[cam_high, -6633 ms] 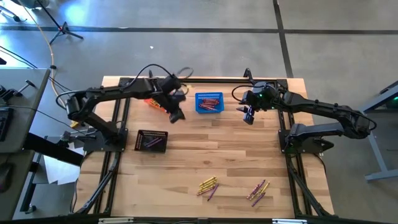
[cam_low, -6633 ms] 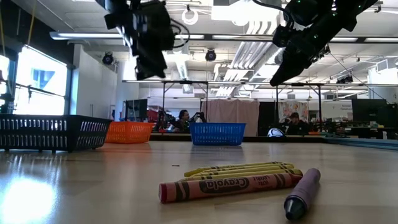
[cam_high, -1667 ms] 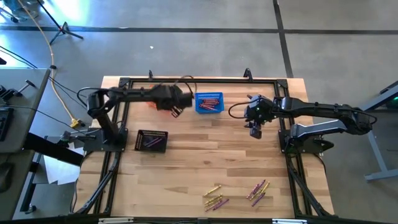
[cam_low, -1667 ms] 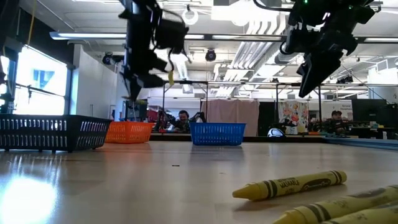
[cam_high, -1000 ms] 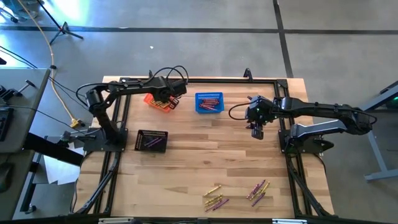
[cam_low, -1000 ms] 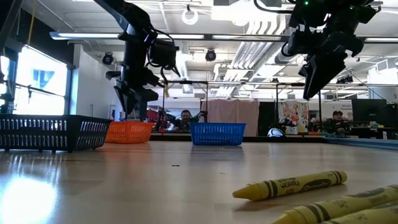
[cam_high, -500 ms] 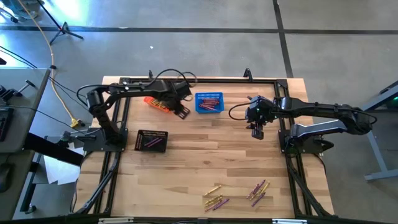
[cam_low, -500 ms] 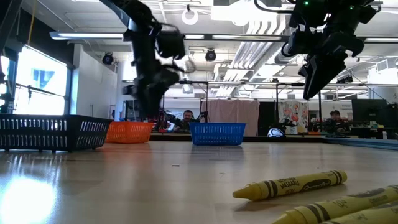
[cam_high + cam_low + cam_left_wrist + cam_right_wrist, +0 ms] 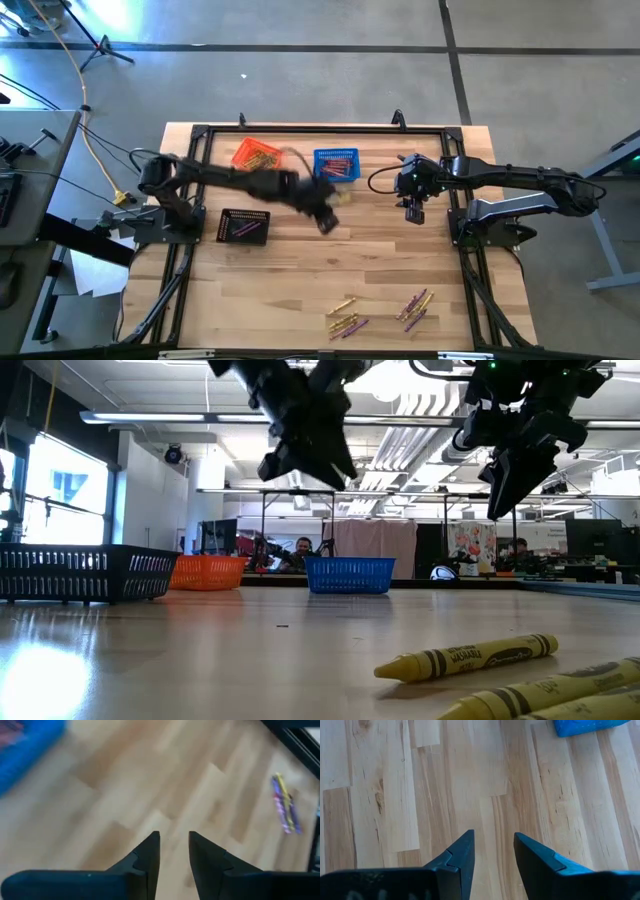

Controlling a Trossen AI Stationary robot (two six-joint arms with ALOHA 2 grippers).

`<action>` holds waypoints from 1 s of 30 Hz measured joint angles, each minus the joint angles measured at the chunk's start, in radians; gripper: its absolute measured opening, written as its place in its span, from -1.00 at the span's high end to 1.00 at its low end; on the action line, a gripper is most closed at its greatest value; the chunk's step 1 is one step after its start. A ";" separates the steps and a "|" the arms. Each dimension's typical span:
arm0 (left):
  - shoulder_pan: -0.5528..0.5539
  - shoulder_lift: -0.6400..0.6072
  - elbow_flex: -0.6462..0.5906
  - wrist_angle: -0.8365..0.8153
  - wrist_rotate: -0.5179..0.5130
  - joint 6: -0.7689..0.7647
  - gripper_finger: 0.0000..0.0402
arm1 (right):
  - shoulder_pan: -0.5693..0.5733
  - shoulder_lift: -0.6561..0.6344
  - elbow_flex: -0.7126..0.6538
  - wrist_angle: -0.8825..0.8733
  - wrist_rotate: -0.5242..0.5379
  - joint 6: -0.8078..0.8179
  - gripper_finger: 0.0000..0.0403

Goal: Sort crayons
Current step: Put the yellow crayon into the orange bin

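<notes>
With parted, empty fingers, the left gripper is heading for loose crayons lying well ahead, while the right gripper is waiting, likewise parted and empty.

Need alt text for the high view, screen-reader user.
Overhead view of a wooden table: the left gripper, open and empty, reaches mid-table below a blue basket, while the right gripper hangs open to the right. An orange basket and a black basket sit at the left; loose crayons lie near the front edge.
</notes>
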 joint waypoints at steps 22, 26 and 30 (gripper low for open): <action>-0.452 0.429 0.173 0.239 -0.113 -0.339 0.73 | 0.000 0.003 -0.001 0.024 0.000 -0.001 0.39; -0.457 0.477 0.271 0.136 -0.114 -0.330 0.73 | 0.000 0.003 -0.001 0.024 0.000 -0.001 0.39; -0.461 0.500 0.333 0.074 -0.125 -0.307 0.73 | 0.000 0.002 -0.001 0.018 0.000 -0.001 0.39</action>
